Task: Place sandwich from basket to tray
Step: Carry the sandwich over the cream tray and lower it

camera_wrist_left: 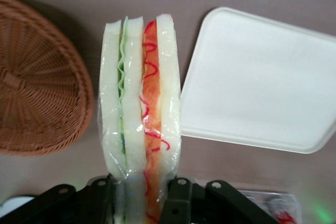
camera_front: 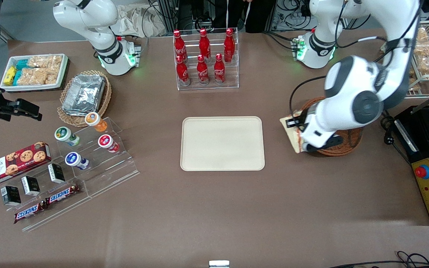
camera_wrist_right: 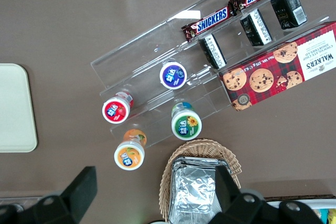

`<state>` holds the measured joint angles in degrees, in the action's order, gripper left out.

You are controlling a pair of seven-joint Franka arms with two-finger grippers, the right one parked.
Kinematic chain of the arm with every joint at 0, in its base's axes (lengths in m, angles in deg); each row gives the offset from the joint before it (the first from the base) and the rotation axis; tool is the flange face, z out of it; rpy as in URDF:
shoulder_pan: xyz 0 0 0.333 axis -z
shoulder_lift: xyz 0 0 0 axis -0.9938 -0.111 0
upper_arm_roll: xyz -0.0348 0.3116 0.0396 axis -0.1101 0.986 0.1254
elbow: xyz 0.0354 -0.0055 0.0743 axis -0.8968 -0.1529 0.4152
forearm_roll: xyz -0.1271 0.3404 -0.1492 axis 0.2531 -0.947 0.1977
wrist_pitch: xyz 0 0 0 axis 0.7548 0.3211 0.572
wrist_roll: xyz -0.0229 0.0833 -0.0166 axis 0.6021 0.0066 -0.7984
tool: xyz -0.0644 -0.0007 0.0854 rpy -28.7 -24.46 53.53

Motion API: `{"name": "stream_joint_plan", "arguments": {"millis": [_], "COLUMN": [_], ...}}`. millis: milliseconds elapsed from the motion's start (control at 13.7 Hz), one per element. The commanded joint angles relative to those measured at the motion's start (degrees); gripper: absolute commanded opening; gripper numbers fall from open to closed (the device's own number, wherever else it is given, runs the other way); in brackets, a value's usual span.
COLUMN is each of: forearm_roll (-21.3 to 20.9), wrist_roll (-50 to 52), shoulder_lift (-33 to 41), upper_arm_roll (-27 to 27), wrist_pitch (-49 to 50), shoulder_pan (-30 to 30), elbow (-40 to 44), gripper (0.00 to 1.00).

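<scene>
My gripper (camera_front: 295,131) (camera_wrist_left: 140,198) is shut on the sandwich (camera_wrist_left: 140,98), a plastic-wrapped white-bread wedge with green and red-orange filling. In the front view the sandwich (camera_front: 292,134) hangs at the edge of the reddish-brown wicker basket (camera_front: 343,141), on the side nearest the tray, above the table. The basket (camera_wrist_left: 37,77) looks empty in the left wrist view. The cream-beige tray (camera_front: 222,143) (camera_wrist_left: 262,77) lies flat and bare at the table's middle, a short gap from the sandwich.
A clear rack of red cola bottles (camera_front: 204,59) stands farther from the front camera than the tray. A tan basket with foil containers (camera_front: 84,95), yogurt cups (camera_front: 88,139), a cookie box (camera_front: 15,163) and Snickers bars lie toward the parked arm's end. A black control box (camera_front: 428,186) sits at the working arm's end.
</scene>
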<state>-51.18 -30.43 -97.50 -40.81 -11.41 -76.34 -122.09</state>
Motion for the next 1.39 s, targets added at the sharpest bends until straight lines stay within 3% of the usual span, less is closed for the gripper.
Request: {"name": "stream_joint_plan", "arguments": {"millis": [0, 657, 949, 1315], "forearm_roll": [-2.28, -2.19, -7.36, -9.83], "wrist_roll": [-0.58, -3.74, -3.39, -3.39], "shoulder_lift": [-5.06, -13.41, -18.6, -20.8], "upper_arm_roll": [0.51, -3.53, -6.16, -7.04], "wrist_pitch": [-2.35, -12.81, -16.68, -16.69], "shoulder_pan": [4.66, 4.93, 4.93, 5.45], "elbow": [2.38, 2.03, 2.29, 2.03], "gripper": [0.32, 0.3, 0.3, 0.3]}}
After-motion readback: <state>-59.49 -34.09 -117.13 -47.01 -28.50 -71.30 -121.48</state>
